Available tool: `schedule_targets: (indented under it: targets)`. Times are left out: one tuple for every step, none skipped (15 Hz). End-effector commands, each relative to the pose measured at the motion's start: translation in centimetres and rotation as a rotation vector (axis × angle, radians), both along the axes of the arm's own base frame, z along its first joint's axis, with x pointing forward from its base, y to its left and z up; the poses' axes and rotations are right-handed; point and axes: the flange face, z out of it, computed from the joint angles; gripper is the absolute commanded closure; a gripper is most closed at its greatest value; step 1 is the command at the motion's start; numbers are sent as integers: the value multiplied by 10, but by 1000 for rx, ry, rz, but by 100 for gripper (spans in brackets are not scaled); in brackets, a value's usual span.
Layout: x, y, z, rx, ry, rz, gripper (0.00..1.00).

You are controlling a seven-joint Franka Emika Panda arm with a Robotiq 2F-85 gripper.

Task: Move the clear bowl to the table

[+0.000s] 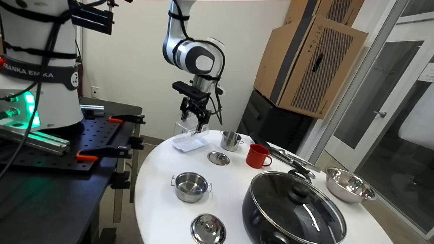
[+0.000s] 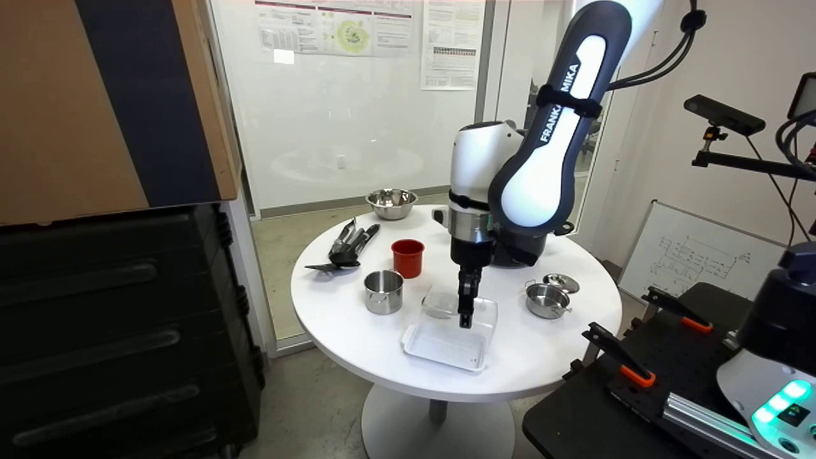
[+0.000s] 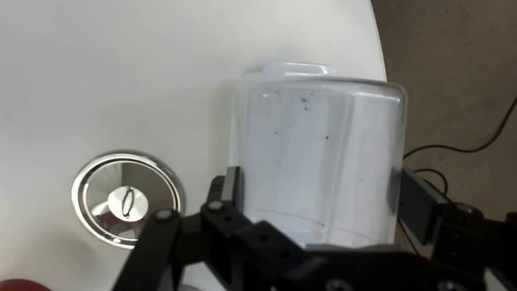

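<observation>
Pincer (image 3: 322,186) grasping the clear bowl (image 3: 323,137) — bearing on two opposite sides of it, per the wrist view. Bowl is see-through and box-like with rounded corners, a few dark specks on it. It hangs over the whitish tray (image 2: 442,347), near the rim of the round white bench (image 1: 156,183); whether it touches the tray, cannot tell. In the wrist view its right edge overlaps the floor (image 3: 444,81) past the bench rim.

Also on the bench: steel lid (image 1: 218,158) near the tray, tall steel pot (image 1: 230,142) near that lid, red mug (image 1: 256,156) next along, dark utensils (image 2: 345,256) lying near the mug. Low two-handled pot (image 1: 191,188) apart from the tray, second lid (image 1: 208,229) near it. Large black pot (image 1: 253,220) under a glass lid (image 1: 279,193) — well apart from the tray. Steel mixing bowl (image 1: 349,185) near the rim.
</observation>
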Motion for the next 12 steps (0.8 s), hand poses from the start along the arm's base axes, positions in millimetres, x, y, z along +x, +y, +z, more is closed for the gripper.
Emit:
schedule_targets:
  targets:
    - [6,-43,30,22,-45,-106,35]
    - [14,-56,34,20,-46,-148,35]
    - [23,-70,36,18,-44,-189,35]
    - [33,-83,38,14,-40,-229,35]
    - [39,-95,40,12,-37,-264,35]
    - [50,-108,39,7,-26,-299,35]
    - [57,-118,38,0,-18,-328,35]
    - [65,-127,38,-11,-10,-353,35]
    - [74,-136,38,-23,-7,-371,35]
    - [82,-142,39,-32,-7,-383,35]
    - [91,-148,39,-39,-6,-401,35]
    - [99,-152,38,-45,-1,-415,35]
